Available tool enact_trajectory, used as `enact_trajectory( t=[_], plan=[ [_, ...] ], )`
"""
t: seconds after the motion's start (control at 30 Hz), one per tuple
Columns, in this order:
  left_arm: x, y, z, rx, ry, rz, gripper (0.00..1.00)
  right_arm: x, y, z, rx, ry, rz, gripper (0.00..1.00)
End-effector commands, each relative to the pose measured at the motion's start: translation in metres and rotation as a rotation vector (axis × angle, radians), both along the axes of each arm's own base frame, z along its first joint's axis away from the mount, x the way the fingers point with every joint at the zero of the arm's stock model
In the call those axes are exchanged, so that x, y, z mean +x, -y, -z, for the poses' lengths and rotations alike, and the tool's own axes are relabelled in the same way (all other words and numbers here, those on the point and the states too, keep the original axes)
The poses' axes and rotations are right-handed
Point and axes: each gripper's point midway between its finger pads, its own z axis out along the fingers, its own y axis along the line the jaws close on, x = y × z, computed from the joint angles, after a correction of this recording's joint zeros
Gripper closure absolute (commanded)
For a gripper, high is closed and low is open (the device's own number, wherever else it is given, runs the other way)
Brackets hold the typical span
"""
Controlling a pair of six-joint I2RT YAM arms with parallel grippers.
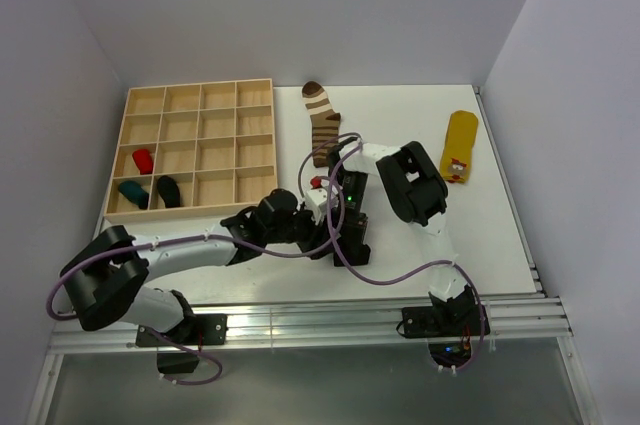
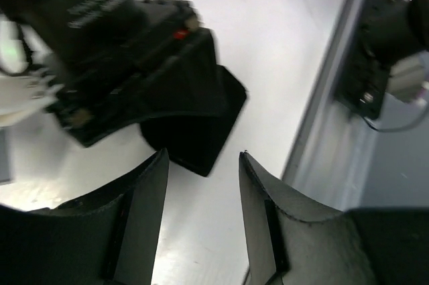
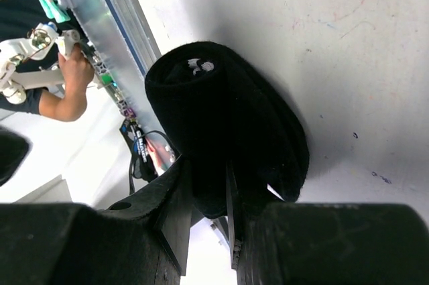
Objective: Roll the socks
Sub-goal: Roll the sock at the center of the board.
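A robotics lab cell: plain white walls [image 1: 300, 5] enclose a white counter [image 1: 480, 235]; an aluminium rail [image 2: 318, 131] and purple cables [image 1: 385, 284] run beside the left gripper [image 2: 201, 157].

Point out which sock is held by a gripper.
The black sock, rolled up and clamped in the right gripper. The striped sock and the yellow sock lie flat on the table, ungripped.
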Motion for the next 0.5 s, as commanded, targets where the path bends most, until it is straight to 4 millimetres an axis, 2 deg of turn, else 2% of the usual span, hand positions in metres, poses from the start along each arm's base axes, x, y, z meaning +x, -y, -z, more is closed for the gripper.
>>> enact_trajectory(
  t=[0.0,0.03,0.2,0.27,0.47],
  plan=[
    [-0.022,0.017,-0.018,-0.079,-0.045,0.136,0.49,0.034,-0.019,0.038,0.112,0.187,-0.022,0.74],
    [-0.025,0.019,-0.017,-0.082,-0.056,0.161,0.50,0.033,-0.019,0.038,0.113,0.184,-0.020,0.74],
    [-0.021,0.025,0.002,-0.048,-0.077,0.164,0.52,0.034,-0.018,0.039,0.112,0.187,-0.018,0.74],
    [-0.018,0.030,0.001,-0.067,-0.067,0.169,0.51,0.034,-0.018,0.038,0.113,0.185,-0.013,0.74],
    [-0.017,0.041,0.012,-0.073,-0.081,0.196,0.51,0.032,-0.017,0.039,0.109,0.174,-0.013,0.74]
  ],
)
